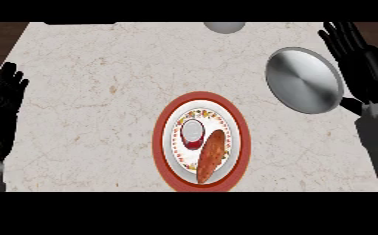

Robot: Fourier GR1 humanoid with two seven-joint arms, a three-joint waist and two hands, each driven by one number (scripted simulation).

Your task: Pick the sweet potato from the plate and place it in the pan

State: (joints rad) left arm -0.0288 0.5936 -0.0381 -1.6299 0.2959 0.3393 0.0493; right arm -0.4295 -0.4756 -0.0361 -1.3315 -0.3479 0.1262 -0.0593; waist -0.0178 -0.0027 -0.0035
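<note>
Head view: I see the sweet potato [210,156] lying on the plate [164,144] beside a small cup [193,133], untouched. My right hand [356,59] sits open beside the pan [304,80], holding nothing; left hand [10,101] rests open at the edge. Pickup hasn't begun. Next I'd bring the right hand over the potato.

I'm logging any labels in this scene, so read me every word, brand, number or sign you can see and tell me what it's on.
None: no readable text shows anywhere.
Plate: its inner rim carries a coloured floral-looking pattern, with no letters or numbers.
Small cup on the plate: plain, no label visible.
Pan, sweet potato and counter: no markings.
</note>
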